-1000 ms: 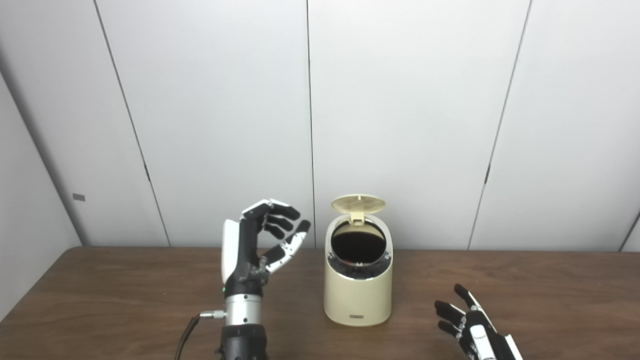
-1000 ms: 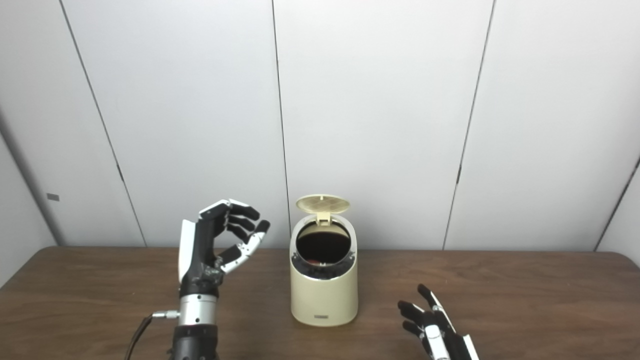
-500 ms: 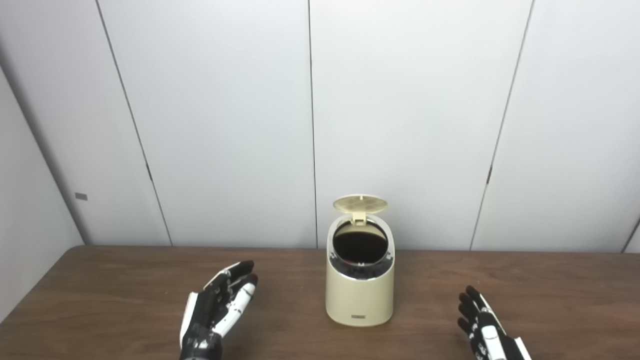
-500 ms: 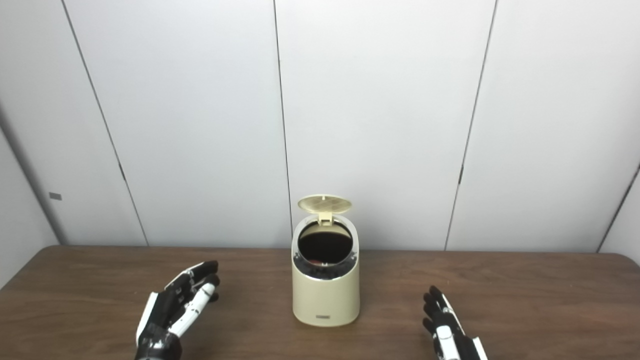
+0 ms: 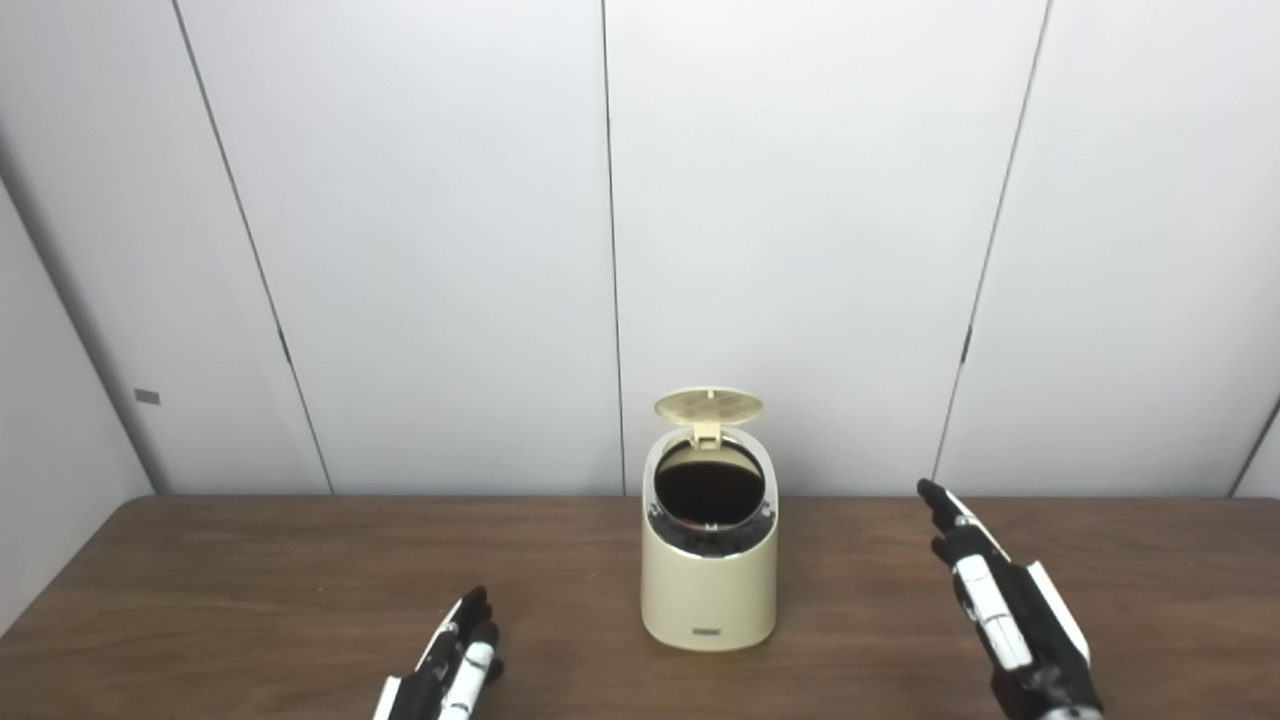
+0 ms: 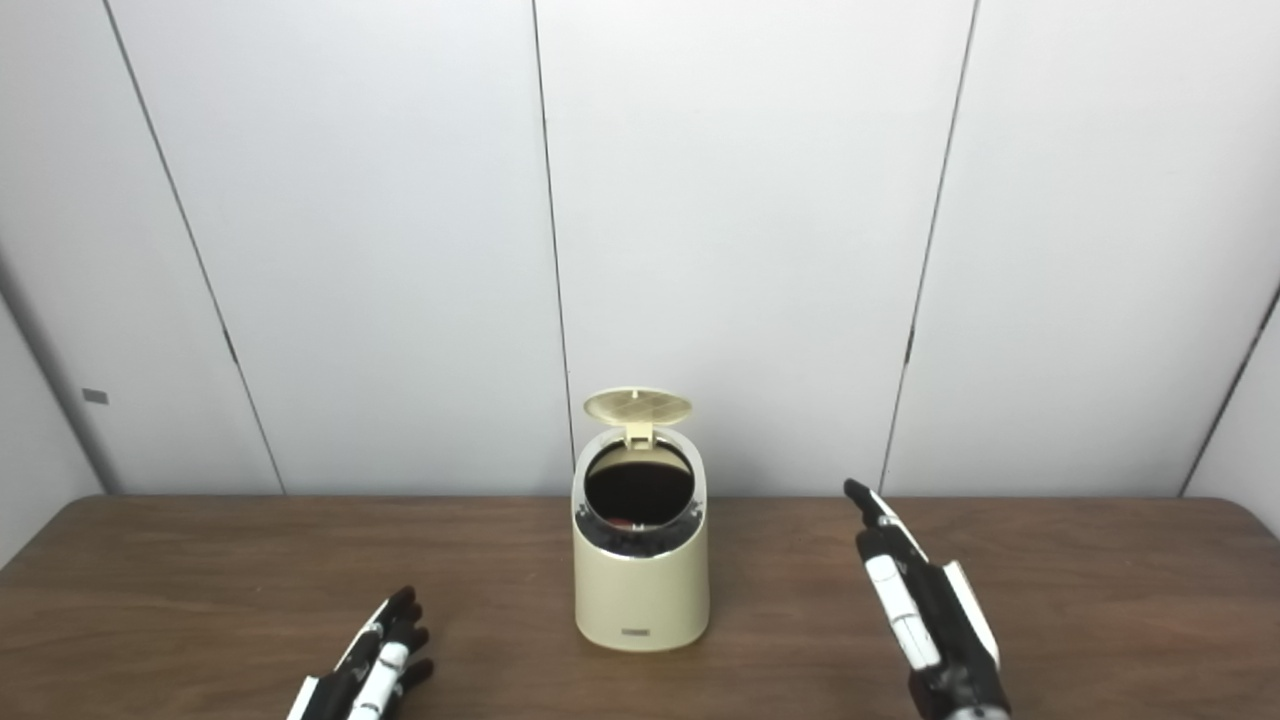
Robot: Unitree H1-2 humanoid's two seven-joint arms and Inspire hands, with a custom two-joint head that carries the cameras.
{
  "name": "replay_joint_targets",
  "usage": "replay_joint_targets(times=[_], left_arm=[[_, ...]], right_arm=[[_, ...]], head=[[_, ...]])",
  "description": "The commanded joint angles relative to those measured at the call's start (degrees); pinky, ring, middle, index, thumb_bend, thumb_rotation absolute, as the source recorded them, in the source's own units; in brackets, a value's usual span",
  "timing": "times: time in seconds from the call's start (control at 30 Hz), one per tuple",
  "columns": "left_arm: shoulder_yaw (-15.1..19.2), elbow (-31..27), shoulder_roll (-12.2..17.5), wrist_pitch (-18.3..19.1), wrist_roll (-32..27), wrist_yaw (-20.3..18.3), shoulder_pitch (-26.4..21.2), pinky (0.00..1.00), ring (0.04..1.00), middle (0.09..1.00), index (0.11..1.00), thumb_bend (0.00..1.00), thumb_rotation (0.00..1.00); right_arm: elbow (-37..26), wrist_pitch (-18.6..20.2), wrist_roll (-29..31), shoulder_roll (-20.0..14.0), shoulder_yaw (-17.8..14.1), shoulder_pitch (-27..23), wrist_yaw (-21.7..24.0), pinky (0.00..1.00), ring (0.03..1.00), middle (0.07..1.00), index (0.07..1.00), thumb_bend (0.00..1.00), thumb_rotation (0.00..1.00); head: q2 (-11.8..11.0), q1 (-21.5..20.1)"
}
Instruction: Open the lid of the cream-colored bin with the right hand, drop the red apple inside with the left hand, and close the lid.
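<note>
The cream-colored bin (image 5: pixel 708 590) stands mid-table with its round lid (image 5: pixel 708 405) flipped up behind a dark opening. A sliver of red, the apple (image 6: pixel 622 521), shows low inside the opening in the right eye view. My left hand (image 5: pixel 445 675) lies low near the front edge, left of the bin, fingers stretched out and holding nothing. My right hand (image 5: pixel 1005 605) is raised to the right of the bin, fingers extended straight toward the wall, empty and apart from the bin.
The brown wooden table (image 5: pixel 250 590) runs the full width. White wall panels (image 5: pixel 800 200) stand right behind it, with a grey side wall (image 5: pixel 40 420) at the left.
My left hand came down from beside the bin's top to the front of the table and drew back. My right hand rose and reached forward on the bin's right. The lid stays up.
</note>
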Motion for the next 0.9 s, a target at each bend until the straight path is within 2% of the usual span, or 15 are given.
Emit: replay_joint_targets(times=[0.0,0.07,0.13,0.27,0.37,0.53,0.87], left_arm=[[-0.39,-1.92,0.28,-1.82,-0.19,-0.86,-0.22,0.96,0.973,0.991,0.993,0.44,0.78],[-0.43,-1.96,0.34,-1.95,-0.51,-1.07,0.17,0.98,0.993,0.999,1.000,0.45,0.86],[-0.45,-2.09,0.32,-1.70,-0.80,-1.19,0.41,0.99,0.997,1.000,1.000,0.45,0.88],[-1.01,-1.79,0.78,-1.89,-0.06,-1.79,1.13,1.00,1.000,1.000,1.000,0.45,0.99],[-1.16,-1.18,0.65,-2.29,-0.18,-1.95,1.61,1.00,1.000,1.000,1.000,0.47,1.00],[-2.01,-1.81,0.67,-0.62,0.05,-2.32,2.29,1.00,1.000,1.000,1.000,0.48,1.00],[-2.72,-2.50,0.59,1.24,-0.99,-3.00,2.88,1.00,1.000,1.000,1.000,0.50,1.00]], right_arm=[[-2.26,-0.02,-0.70,-0.65,0.76,-4.24,0.87,0.99,1.000,0.992,0.887,0.62,0.93],[-2.47,0.53,-1.23,-0.89,1.35,-6.33,1.33,0.98,0.995,0.969,0.873,0.60,0.92],[-2.39,1.34,-1.69,-0.65,1.75,-8.22,1.31,0.98,0.986,0.960,0.867,0.59,0.91],[-2.09,3.73,-5.68,-0.32,4.21,-11.75,1.08,0.97,0.975,0.953,0.891,0.50,0.89],[-1.16,4.37,-10.88,-0.97,6.77,-14.17,0.60,0.88,0.941,0.938,0.885,0.48,0.91],[1.97,5.26,-15.06,-1.39,8.76,-18.58,0.95,0.83,0.917,0.925,0.868,0.51,0.94],[5.88,7.13,-20.70,-3.12,13.08,-24.54,4.72,0.91,0.958,0.955,0.873,0.50,0.98]], head=[[0.08,-0.08],[0.47,-0.26],[0.71,-0.33],[1.10,-0.09],[1.47,-0.10],[2.21,-0.06],[2.83,-0.11]])
